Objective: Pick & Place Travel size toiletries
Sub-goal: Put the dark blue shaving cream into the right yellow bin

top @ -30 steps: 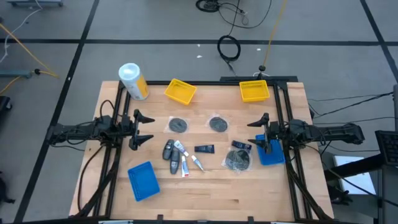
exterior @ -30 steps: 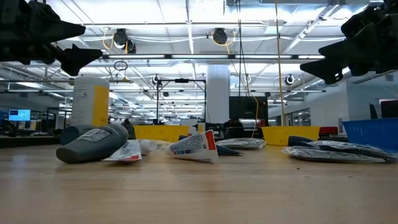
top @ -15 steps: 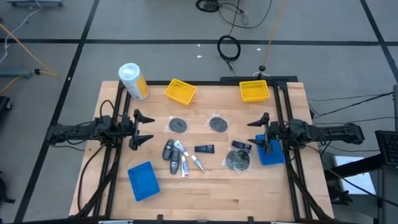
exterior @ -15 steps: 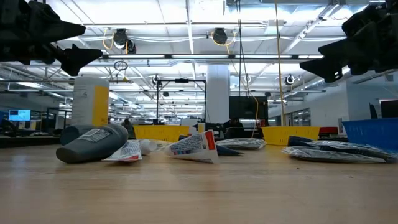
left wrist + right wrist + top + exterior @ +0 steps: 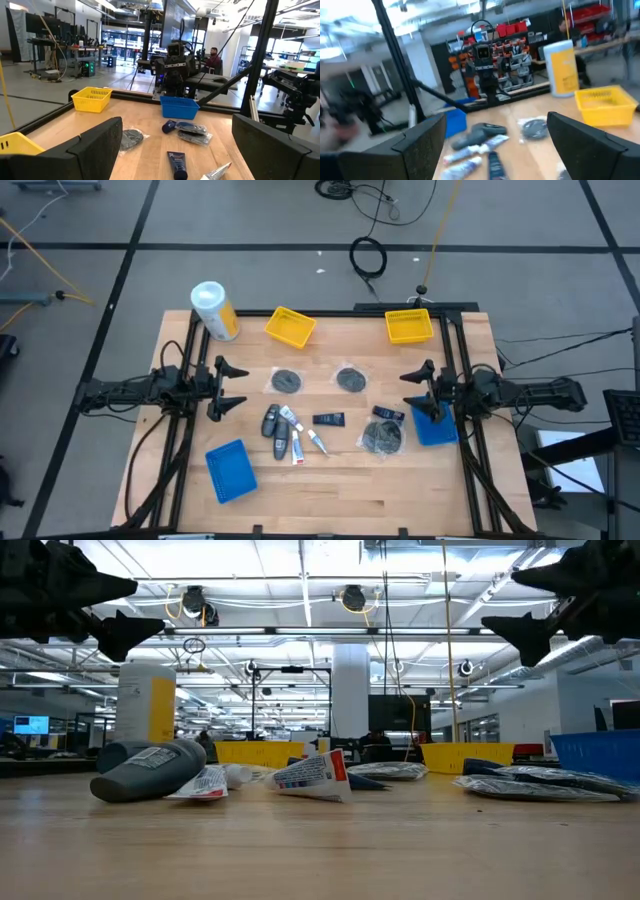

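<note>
Past the spread fingers (image 5: 422, 142), a grey bottle (image 5: 481, 133), white tubes (image 5: 476, 147), a yellow tray (image 5: 606, 104) and a canister (image 5: 562, 67) sit on the bench (image 5: 530, 150).

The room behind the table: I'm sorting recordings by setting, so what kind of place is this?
Probably a robotics lab or workshop. The wooden table stands on a bare taped floor with loose cables, another robot rig stands beyond it, and rows of equipment benches run under strip lighting.

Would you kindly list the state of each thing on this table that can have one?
Left gripper: open, empty, raised above the table.
Right gripper: open, empty, raised.
White-and-yellow cylindrical canister: upright.
Dark grey little bottles: lying flat.
White mini tubes: lying flat.
Two yellow mesh trays: empty.
Blue tray near the left arm: empty.
Blue tray under the right arm: contents cannot tell.
</note>
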Motion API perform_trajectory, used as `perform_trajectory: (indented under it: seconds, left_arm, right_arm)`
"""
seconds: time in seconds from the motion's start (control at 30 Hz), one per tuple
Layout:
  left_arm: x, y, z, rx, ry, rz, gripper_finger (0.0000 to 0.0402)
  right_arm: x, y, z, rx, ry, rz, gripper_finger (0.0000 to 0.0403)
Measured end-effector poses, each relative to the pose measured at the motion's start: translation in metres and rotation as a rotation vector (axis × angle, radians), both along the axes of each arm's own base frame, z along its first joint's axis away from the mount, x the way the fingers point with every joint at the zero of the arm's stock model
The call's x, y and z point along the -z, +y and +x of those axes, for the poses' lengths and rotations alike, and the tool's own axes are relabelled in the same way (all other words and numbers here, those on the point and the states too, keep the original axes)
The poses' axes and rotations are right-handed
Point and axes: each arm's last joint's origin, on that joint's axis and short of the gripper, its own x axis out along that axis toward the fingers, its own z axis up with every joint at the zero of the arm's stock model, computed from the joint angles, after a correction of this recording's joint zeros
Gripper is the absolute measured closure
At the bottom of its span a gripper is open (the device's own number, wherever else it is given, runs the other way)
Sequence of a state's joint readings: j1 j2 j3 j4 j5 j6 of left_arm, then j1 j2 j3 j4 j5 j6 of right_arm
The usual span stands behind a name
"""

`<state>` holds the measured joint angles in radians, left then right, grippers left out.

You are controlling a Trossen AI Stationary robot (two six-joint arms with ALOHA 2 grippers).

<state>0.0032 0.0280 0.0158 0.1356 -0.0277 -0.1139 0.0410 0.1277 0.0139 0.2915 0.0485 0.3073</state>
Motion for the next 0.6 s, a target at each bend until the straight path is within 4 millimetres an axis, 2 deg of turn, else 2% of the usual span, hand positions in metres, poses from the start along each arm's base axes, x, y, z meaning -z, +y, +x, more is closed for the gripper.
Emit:
perform_trajectory:
  seconds: [0.13,0.33,0.5,0.6]
  left_arm:
    - [0.000,0.000,0.000,-0.004,-0.002,0.030,0.0036]
    - [0.000,0.000,0.000,-0.020,-0.001,0.089,0.0036]
    - [-0.001,0.001,0.000,-0.038,-0.002,0.088,0.0036]
    - [-0.002,0.001,0.000,-0.037,-0.017,0.085,0.0036]
  right_arm:
    - [-0.002,-0.001,0.002,0.035,-0.013,-0.021,0.0066]
    - [0.008,-0.004,0.007,0.153,0.096,0.020,0.0066]
    - [0.014,-0.013,0.008,0.452,0.158,0.036,0.0066]
    - [0.019,-0.018,0.008,0.622,0.170,0.143,0.0066]
